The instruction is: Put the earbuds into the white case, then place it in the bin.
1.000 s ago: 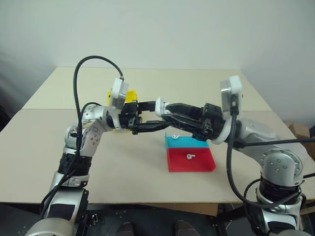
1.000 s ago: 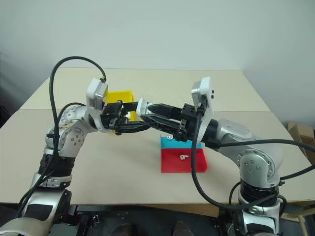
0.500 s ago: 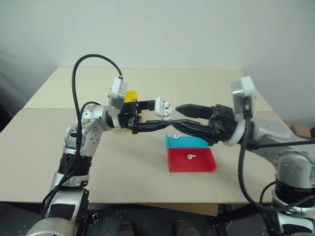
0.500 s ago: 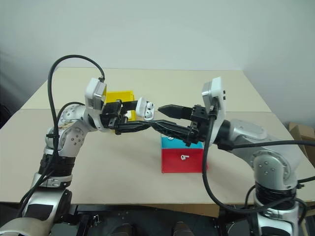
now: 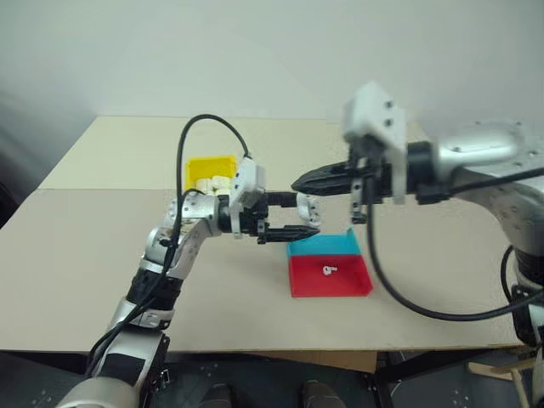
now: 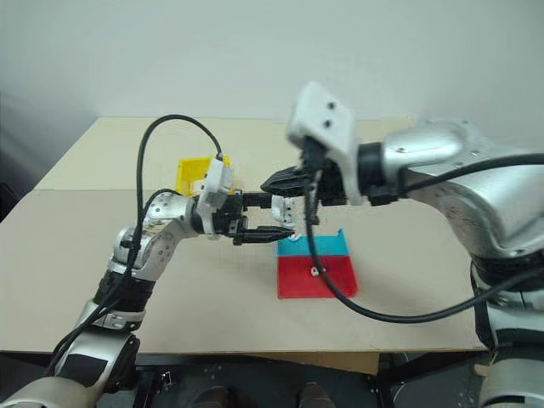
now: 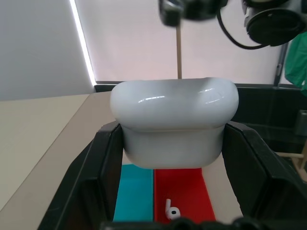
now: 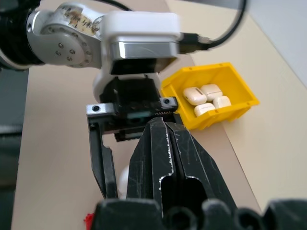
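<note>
Left gripper (image 5: 308,218): I read it as clamped on the white case (image 7: 174,122), one black finger on each side; it is held in the air above the table (image 5: 85,246), at the teal end of the tray (image 5: 330,264).
White case: I see its lid open in the right eye view.
Right gripper (image 5: 297,182): I see the two fingers pressed together with nothing between them. The tips sit just above the held case, pointing toward the left gripper.
Earbud (image 5: 327,271): one lies in the red section of the red-and-teal tray. I cannot tell where the second one is.
Bin (image 8: 217,103): yellow, standing on the table beyond the left arm, with other white cases (image 8: 205,100) inside it.
</note>
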Robot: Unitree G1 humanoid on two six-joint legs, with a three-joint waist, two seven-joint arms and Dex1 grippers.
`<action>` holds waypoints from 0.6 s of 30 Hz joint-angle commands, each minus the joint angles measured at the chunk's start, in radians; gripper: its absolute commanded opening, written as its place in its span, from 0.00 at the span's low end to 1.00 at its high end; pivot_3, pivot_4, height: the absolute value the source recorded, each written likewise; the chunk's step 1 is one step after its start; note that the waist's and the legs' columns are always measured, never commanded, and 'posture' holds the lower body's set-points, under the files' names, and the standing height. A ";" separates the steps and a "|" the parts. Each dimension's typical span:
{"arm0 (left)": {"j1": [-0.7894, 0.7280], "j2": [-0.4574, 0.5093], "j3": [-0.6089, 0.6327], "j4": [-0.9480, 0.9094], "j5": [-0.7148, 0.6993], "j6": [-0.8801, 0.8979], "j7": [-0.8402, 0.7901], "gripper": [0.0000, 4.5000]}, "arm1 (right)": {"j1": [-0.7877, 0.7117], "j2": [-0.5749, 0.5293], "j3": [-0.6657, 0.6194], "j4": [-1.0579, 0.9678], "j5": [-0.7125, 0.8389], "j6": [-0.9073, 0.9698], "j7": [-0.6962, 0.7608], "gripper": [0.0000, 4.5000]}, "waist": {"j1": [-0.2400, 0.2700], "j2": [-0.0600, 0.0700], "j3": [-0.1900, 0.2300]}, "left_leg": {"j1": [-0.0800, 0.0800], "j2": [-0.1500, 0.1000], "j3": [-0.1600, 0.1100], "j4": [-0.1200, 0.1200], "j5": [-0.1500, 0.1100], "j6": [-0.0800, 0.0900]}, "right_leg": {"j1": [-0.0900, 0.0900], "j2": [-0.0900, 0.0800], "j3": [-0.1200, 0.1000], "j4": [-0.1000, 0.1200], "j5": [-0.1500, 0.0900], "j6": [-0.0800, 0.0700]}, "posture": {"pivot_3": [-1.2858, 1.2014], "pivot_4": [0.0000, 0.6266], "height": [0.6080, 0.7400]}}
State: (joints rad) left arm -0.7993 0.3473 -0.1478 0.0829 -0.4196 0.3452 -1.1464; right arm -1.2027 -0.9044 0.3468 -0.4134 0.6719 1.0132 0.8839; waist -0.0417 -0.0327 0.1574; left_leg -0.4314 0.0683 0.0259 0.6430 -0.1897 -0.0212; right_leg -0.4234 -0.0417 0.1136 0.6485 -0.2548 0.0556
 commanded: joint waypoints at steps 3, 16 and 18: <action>-0.028 0.004 0.016 -0.019 0.018 -0.031 0.024 0.62 | -0.048 -0.006 0.147 0.040 -0.196 -0.056 0.097 0.01 | 0.003 0.000 0.000 | -0.001 -0.001 0.001 0.001 0.000 0.000 | -0.001 -0.001 0.000 -0.001 0.000 0.000 | 0.52 0.24 1.00; 0.105 0.006 0.133 -0.182 0.040 -0.035 0.257 0.62 | 0.148 0.063 -0.244 0.029 -0.128 0.072 -0.016 0.01 | 0.005 0.001 0.001 | -0.003 0.000 -0.002 0.002 0.000 0.000 | 0.000 -0.001 -0.002 0.000 0.000 0.000 | 0.52 0.24 1.00; 0.120 -0.011 0.154 -0.203 0.109 -0.030 0.400 0.62 | 0.211 0.120 -0.374 -0.001 -0.060 0.118 -0.061 0.01 | 0.006 0.001 0.000 | -0.003 0.000 -0.002 0.002 0.000 0.000 | 0.000 -0.001 -0.002 0.001 0.001 0.000 | 0.52 0.24 1.00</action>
State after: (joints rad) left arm -0.6888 0.3478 -0.0254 -0.0736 -0.3589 0.3303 -0.8673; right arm -1.0113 -0.7992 0.1153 -0.3647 0.5464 1.0952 0.8641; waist -0.0356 -0.0319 0.1578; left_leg -0.4344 0.0679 0.0238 0.6452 -0.1897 -0.0212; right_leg -0.4236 -0.0427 0.1118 0.6494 -0.2541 0.0558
